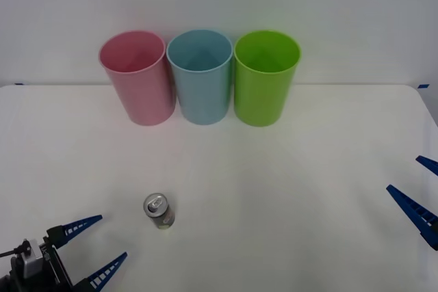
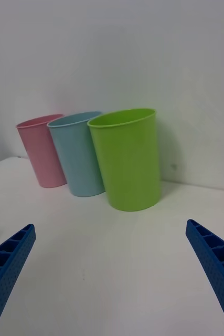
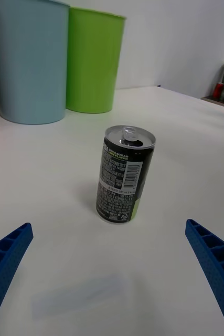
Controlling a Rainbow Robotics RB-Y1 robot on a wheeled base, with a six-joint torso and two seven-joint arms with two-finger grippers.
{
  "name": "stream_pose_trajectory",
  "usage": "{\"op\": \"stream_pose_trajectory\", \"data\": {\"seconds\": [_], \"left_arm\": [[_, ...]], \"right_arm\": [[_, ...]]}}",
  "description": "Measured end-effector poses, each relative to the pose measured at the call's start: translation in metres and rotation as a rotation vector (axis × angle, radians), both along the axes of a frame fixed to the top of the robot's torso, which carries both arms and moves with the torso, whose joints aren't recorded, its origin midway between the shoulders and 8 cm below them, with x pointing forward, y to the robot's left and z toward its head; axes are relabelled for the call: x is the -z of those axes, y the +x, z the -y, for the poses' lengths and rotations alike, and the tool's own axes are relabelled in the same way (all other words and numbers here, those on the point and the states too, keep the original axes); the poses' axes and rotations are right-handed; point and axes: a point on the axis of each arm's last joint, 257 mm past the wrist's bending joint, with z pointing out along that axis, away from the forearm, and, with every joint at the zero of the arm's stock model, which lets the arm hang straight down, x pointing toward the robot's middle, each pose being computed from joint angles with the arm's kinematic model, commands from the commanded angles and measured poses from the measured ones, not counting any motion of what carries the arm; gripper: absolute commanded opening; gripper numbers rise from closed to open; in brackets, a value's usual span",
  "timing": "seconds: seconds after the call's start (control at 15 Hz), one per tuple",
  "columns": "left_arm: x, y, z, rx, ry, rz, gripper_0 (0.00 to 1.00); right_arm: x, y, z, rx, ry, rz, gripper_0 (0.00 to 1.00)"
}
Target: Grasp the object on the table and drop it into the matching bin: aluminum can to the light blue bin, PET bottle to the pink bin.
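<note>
White counter [image 1: 287, 189] stretches wide across the front view, with a pale wall behind it, and three tall cups stand in a tight row along the upper middle of the frame. Going left to right: the pink bin [image 1: 137, 76], the light blue bin [image 1: 200, 75] right beside it, then a lime green bin [image 1: 265, 76] just beside that. All three stand upright, rims up, close enough that neighbours look to be touching or nearly so.

Down in the lower left corner of the front view sits the left gripper [image 1: 96, 247], its blue ribbed fingers spread wide apart with nothing between them. Just to the right of it, lower centre-left of the frame, the can [image 1: 159, 211] stands upright on the counter, silver pull-tab top facing up, well apart from the bins. From the left wrist camera the can [image 3: 125, 176] stands dead centre, dark label with fine print and a green strip down one side, and it is framed between the two blue fingers but clear of both.

Over at the far right edge of the front view, the right gripper [image 1: 423, 196] hangs high over the counter, fingers likewise parted and holding nothing. Its wrist camera looks at the green bin [image 2: 127, 157], with blue and pink lined up behind.
</note>
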Motion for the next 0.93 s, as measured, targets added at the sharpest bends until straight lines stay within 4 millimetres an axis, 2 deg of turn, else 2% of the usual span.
{"op": "stream_pose_trajectory", "data": {"seconds": [0.33,0.93], "left_arm": [[0.005,0.019,0.024,0.015,0.025,0.036,1.0],[0.016,0.041,0.047,0.056,0.094,0.095,1.0]], "right_arm": [[0.0,0.0,0.0,0.0,0.0,0.0,1.0],[0.0,0.0,0.0,0.0,0.0,0.0,1.0]]}}
